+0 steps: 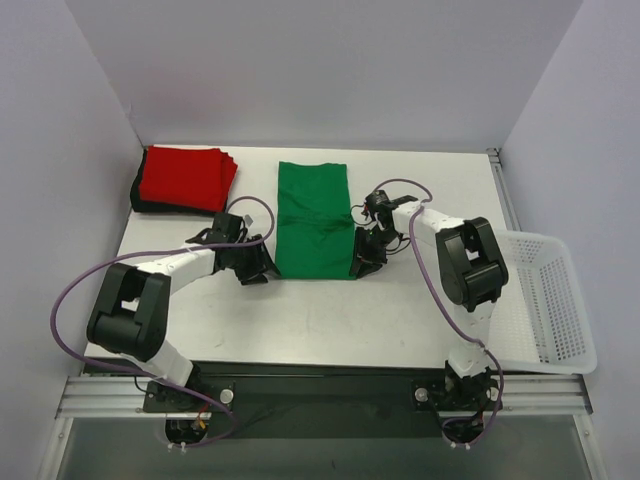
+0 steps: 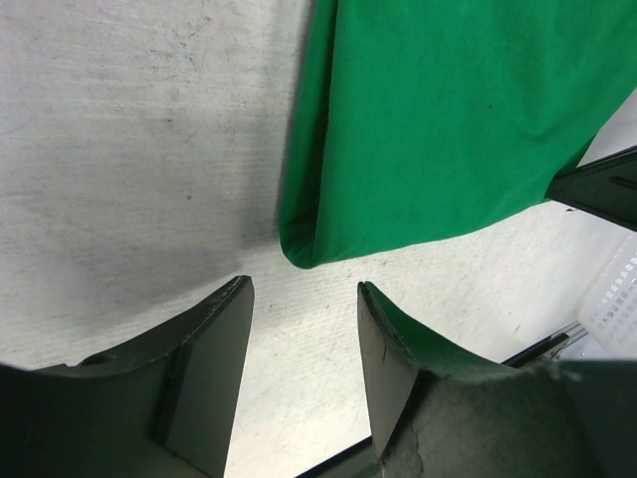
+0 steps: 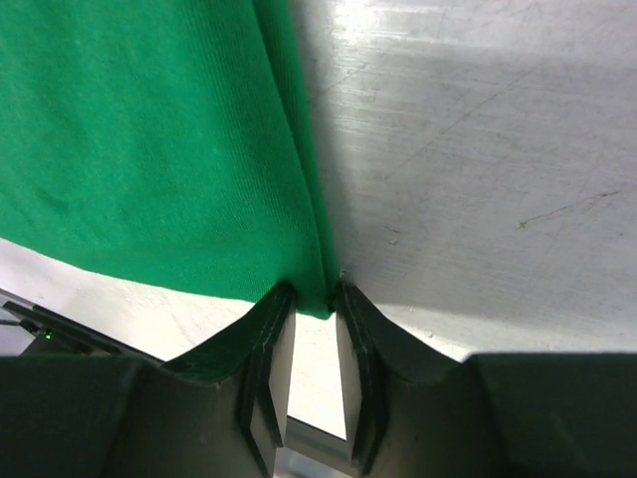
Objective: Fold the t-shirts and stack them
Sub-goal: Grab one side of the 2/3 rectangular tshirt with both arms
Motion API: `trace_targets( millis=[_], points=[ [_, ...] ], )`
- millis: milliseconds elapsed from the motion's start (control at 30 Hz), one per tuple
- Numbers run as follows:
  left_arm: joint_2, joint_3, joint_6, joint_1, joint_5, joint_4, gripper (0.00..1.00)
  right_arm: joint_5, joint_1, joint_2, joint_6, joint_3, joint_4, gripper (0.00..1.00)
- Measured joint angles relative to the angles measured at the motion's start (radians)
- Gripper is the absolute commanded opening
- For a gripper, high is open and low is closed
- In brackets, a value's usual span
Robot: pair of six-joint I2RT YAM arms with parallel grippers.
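Two claws, one garment in work. Item: bright green soft fabric t-shirt (image 1: 313,220), folded to a long strip and lying flat in the middle of the pale grey surface (image 1: 330,320), its near end between the two arms. Left claw (image 2: 304,287): jaws well apart, holding nothing; the strip's near left corner lies just ahead of the fingertips, not touching them. Right claw (image 3: 314,291): jaws narrow, one fingertip on either side of the near right corner; whether the cloth is actually pinched cannot be told. Step judged in hand: taking both near corners so the near end can be carried over to the far end. To do it well, bring the left claw forward until every layer at the rolled edge sits between its fingers, close both claws on all layers, then lift together and level so the fold lands square. Top view: folded red t-shirt (image 1: 185,175) on a black t-shirt (image 1: 136,196) at the far left corner, well apart from the strip; white plastic mesh basket (image 1: 545,300) at the right edge. Wrist views only: the layered edges at each corner and the gap ahead of the left claw.
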Motion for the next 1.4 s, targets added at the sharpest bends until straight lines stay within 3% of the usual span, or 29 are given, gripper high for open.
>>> trace_targets(
  millis=[467,900,1067,1400],
  points=[
    [0.065,0.003,-0.031,-0.001,0.019,0.06,0.5,-0.002,0.0,0.0,0.002,-0.009,0.006,0.16],
    [0.102,-0.005,-0.05,-0.005,0.04,0.103,0.19,-0.005,0.002,-0.001,0.005,-0.016,0.013,0.04],
    [0.119,-0.005,-0.052,-0.005,0.061,0.131,0.0,-0.006,0.006,-0.002,0.009,-0.019,0.016,0.0],
    [0.095,0.007,-0.018,-0.014,-0.009,0.083,0.0,-0.007,0.004,-0.026,0.03,-0.057,0.029,0.0]
  ],
)
